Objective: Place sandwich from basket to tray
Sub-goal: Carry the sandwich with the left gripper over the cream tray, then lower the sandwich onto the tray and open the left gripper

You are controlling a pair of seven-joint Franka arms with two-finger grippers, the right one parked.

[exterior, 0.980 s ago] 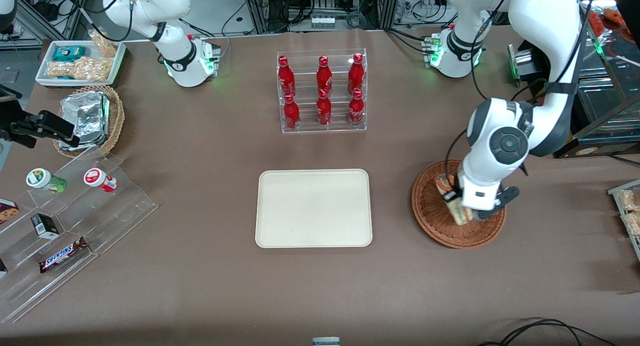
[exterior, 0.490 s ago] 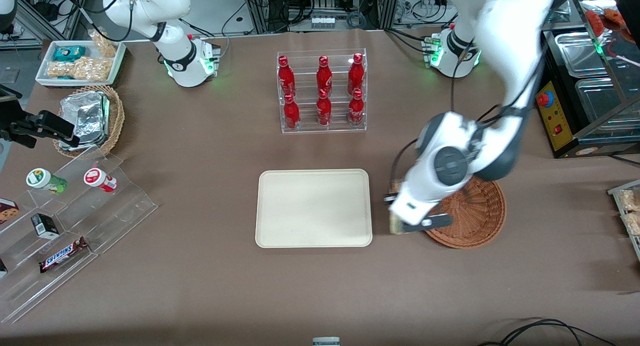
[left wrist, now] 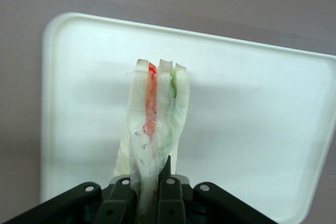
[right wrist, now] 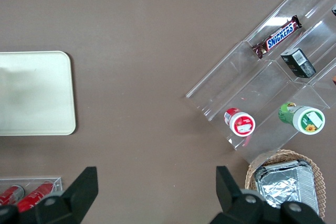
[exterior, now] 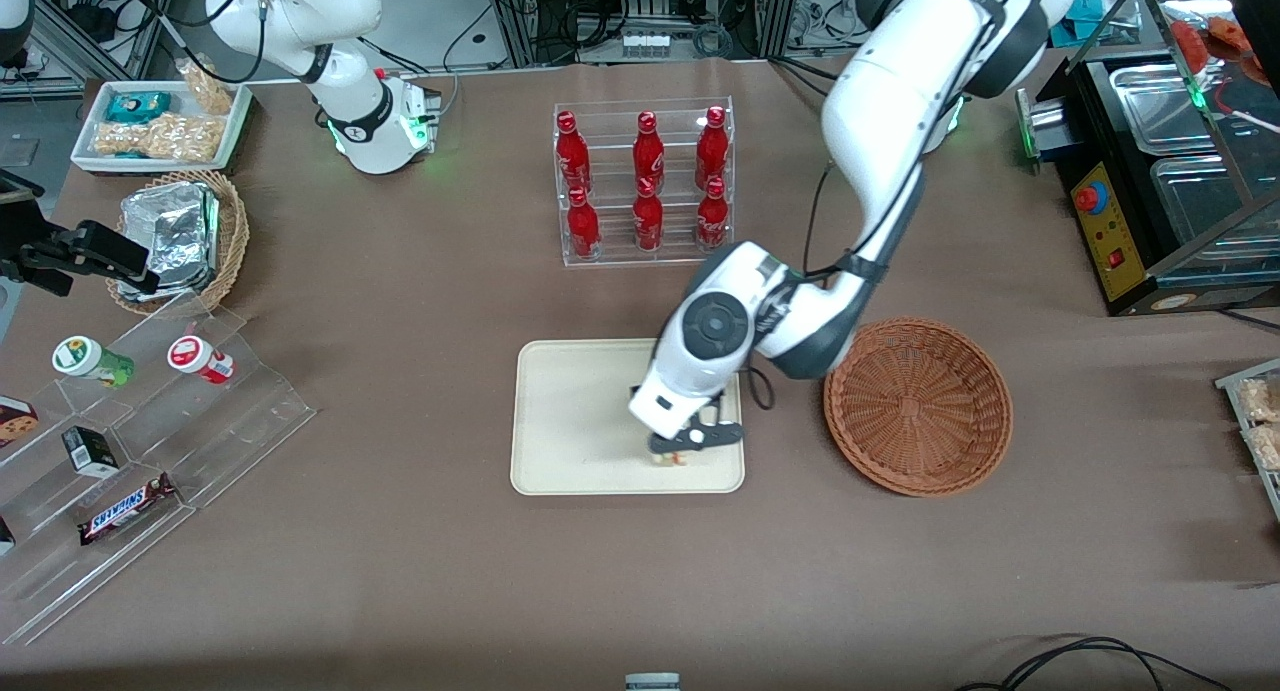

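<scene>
From the front, your left gripper (exterior: 680, 453) hangs over the flat cream rectangular plastic tray (exterior: 570, 411); the round reddish-brown wicker basket (exterior: 917, 406) holds nothing.

In the wrist view, its fingers (left wrist: 169, 174) pinch the clear-wrapped triangular sandwich (left wrist: 155, 116) above the tray. You still need to lower and release it.

Pincer (exterior: 678, 449) hangs over bare tray (exterior: 580, 411) (basket (exterior: 917, 406) beside it).
</scene>
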